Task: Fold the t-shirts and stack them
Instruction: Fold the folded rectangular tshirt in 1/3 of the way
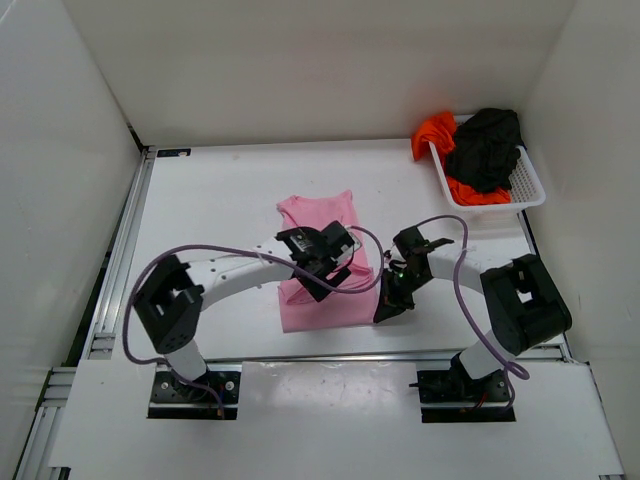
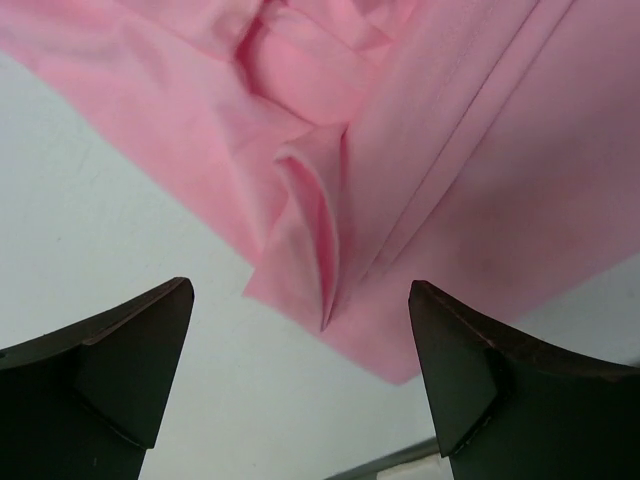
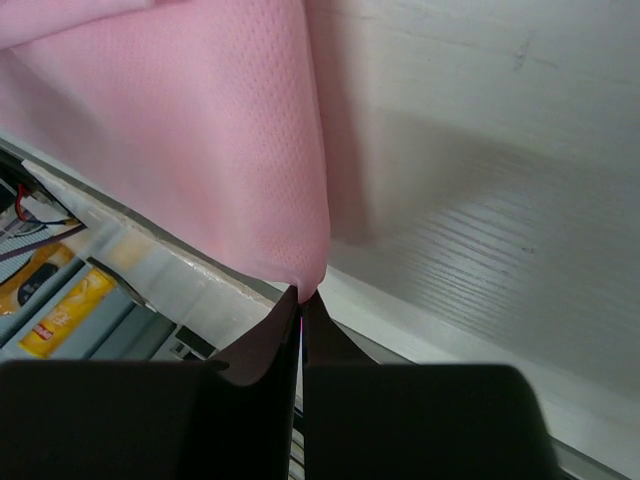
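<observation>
A: How far along was it?

B: Early, I'd judge. The pink t-shirt lay mid-table as a long narrow shape, sides apparently turned in. The left wrist view showed layered creases and a loose flap, so only part-folded. The black t-shirt and orange-red t-shirt sat bunched in the basket at the far right corner, neither one folded. There was no stack anywhere. Left to do: finish pink, do both others, pile them.

A: Grippers?

B: The left gripper hung over the pink folded edge with its fingers spread wide and nothing between them. The right gripper was clamped tight on a corner of pink cloth, which draped up from the fingertips. From the top view I took it for the shirt's near-right corner.

A: Edges, room?

B: The pinched corner sat right over the near table edge, with the frame and wiring visible just beyond. The table showed bare surface left of the shirt and beyond it. White walls closed in the left, far and right sides, and a metal rail ran along the left edge. The basket hugged the right wall. A purple cable looped along the left arm, a possible snag, I guessed.
</observation>
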